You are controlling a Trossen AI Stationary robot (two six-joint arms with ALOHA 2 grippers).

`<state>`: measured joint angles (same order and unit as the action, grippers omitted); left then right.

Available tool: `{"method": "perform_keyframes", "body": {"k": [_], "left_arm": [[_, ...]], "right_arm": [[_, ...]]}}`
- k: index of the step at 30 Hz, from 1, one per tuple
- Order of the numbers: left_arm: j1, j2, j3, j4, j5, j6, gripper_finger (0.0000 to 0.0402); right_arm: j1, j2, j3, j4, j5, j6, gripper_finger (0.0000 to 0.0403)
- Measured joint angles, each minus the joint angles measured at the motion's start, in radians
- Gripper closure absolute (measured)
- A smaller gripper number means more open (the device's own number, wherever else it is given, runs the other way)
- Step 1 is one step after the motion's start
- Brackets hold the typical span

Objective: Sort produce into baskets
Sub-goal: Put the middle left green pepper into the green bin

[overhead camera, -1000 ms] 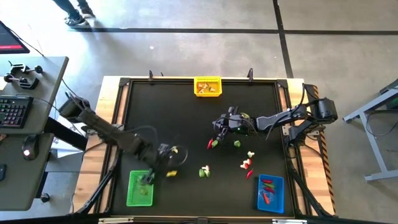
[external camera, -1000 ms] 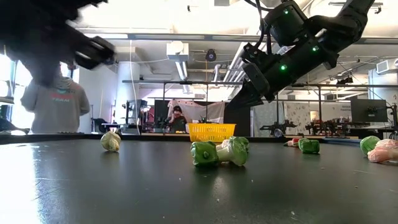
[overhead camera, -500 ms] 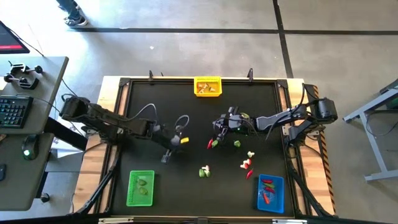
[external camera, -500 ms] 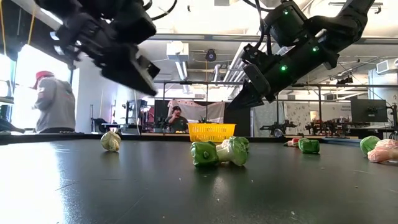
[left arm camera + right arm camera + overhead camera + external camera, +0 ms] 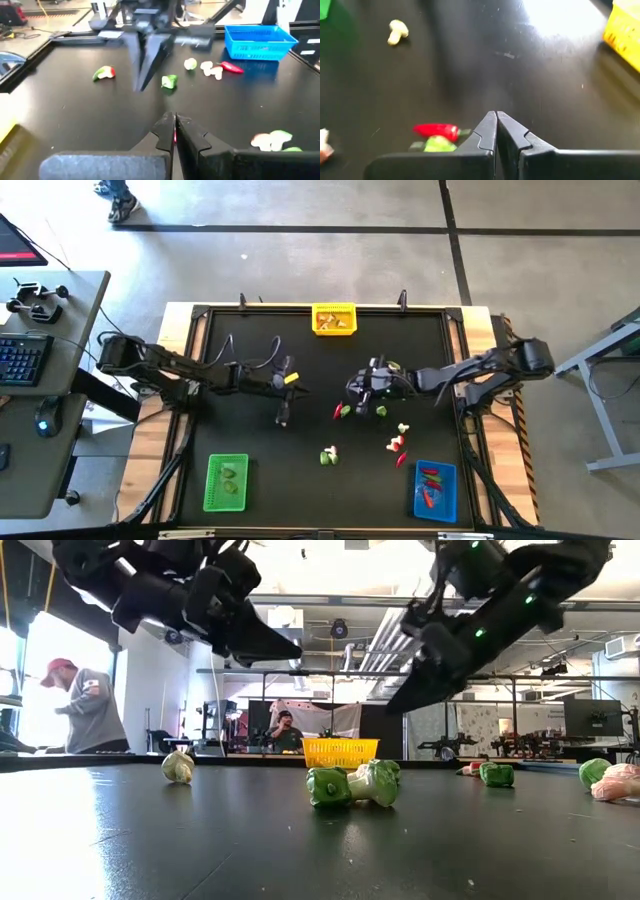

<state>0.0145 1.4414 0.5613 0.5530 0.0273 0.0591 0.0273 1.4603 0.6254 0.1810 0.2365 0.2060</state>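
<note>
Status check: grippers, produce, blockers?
Left gripper shut, empty, mid-table. Right gripper shut, empty, beside red-green piece. Loose produce remains on the mat; nothing blocking.

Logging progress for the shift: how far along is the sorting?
Partly done. The yellow basket, green basket and blue basket each hold pieces. Nothing is in hand: left gripper and right gripper are both shut and empty. Loose pieces remain mid-table, like the red pepper.

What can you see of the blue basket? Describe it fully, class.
The blue basket is a small rectangular mesh basket that looks like plastic, standing upright and open-topped on the black table at its near right corner. Several red pieces lie inside it. No gripper touches it, and loose produce lies apart from it.
</note>
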Motion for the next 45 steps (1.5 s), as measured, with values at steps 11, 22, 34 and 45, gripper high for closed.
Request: {"method": "perform_keyframes", "body": {"k": [11, 22, 34, 45], "left_arm": [[0.012, 0.0, -0.024, 0.023, -0.007, -0.028, 0.0399], [0.013, 0.0, -0.024, 0.021, -0.007, -0.029, 0.0399], [0.012, 0.0, -0.024, -0.018, -0.008, -0.029, 0.0399], [0.012, 0.0, -0.023, -0.112, -0.01, -0.032, 0.0399]], "right_arm": [[0.068, -0.176, 0.0, -0.334, 0.034, 0.297, 0.0364], [0.057, -0.087, 0.117, -0.431, -0.05, 0.312, 0.0233], [0.047, 0.147, 0.397, -0.67, -0.213, 0.071, 0.0222], [0.107, 0.298, 0.436, -0.597, -0.128, -0.231, 0.0222]]}}
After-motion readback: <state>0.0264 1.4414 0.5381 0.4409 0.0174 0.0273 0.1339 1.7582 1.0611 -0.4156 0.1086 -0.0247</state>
